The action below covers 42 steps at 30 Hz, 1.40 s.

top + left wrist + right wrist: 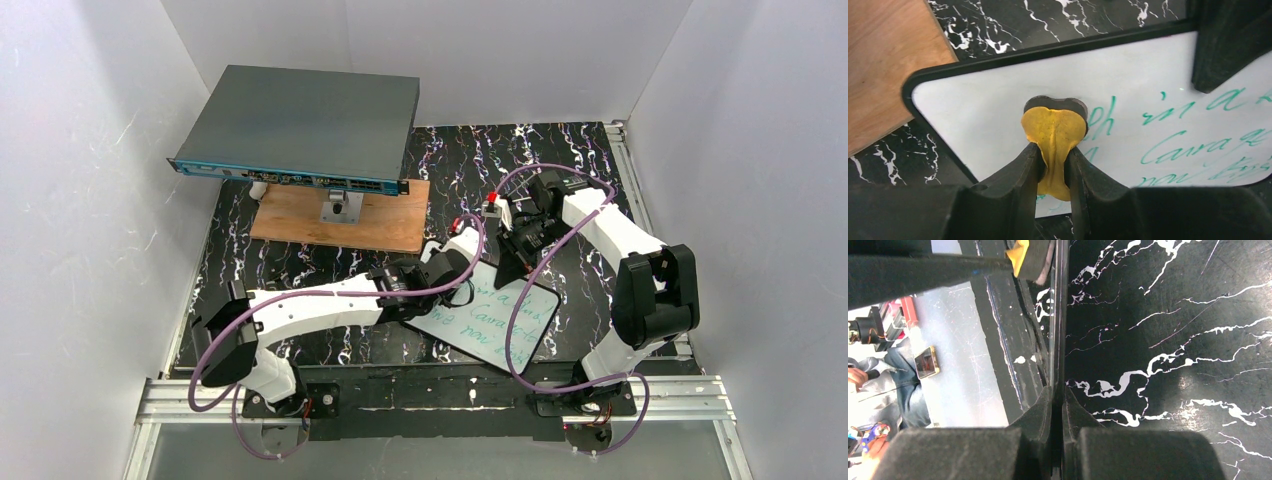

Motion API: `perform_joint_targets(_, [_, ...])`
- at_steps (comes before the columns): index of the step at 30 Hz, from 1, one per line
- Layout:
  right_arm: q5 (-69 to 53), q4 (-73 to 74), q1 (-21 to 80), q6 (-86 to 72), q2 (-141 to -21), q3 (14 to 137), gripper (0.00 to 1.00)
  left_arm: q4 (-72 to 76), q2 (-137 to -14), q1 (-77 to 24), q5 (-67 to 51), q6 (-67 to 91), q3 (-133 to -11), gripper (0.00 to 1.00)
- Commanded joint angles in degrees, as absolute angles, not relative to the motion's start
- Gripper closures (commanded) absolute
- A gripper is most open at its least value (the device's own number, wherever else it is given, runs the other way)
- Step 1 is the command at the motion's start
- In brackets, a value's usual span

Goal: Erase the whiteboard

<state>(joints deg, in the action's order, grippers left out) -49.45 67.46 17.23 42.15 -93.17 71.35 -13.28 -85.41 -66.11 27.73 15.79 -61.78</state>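
1. Top view: the whiteboard (497, 322) sits on the black marbled desk (590, 190) between both arms, its green writing showing.
2. Left wrist view: the left tool (1053, 152) pinches a yellow eraser (1054, 127) against the whiteboard.
3. Right wrist view: the right tool (1058, 395) is clamped on the whiteboard's thin edge.

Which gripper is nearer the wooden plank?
Left. The left gripper, holding an eraser at the whiteboard corner, is just off the plank. The right gripper, jaws clamped on the whiteboard's edge, is farther right.
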Motion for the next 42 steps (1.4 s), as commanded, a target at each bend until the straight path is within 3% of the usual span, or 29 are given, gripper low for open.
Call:
perform_joint_targets(1, [-51.8, 65.4, 17.8, 45.2, -92.2, 71.4, 0.99, -13.4, -85.9, -67.0, 28.2, 15.9, -63.2, 1.0])
perform_joint_targets(7, [-51.8, 65.3, 17.8, 45.2, -92.1, 71.4, 0.99, -18.4, -84.3, -65.0, 38.9, 18.3, -62.5, 1.0])
perform_joint_targets(22, [-51.8, 65.5, 17.8, 45.3, -92.4, 71.5, 0.99, -12.1, -83.9, -67.1, 29.7, 16.1, -61.6, 1.0])
perform_joint_targets(28, [-51.9, 65.5, 17.8, 45.3, -92.4, 71.5, 0.99, -11.5, -85.4, -68.7, 30.7, 16.0, -62.0, 1.0])
perform_joint_targets(33, [-51.9, 65.6, 17.8, 45.4, -92.4, 71.5, 0.99, -15.3, -83.8, -67.4, 39.7, 14.8, -61.5, 1.0])
perform_joint_targets(42, [-51.9, 65.6, 17.7, 45.5, -92.4, 71.5, 0.99, -15.7, -81.7, -64.4, 34.3, 15.9, -60.4, 1.0])
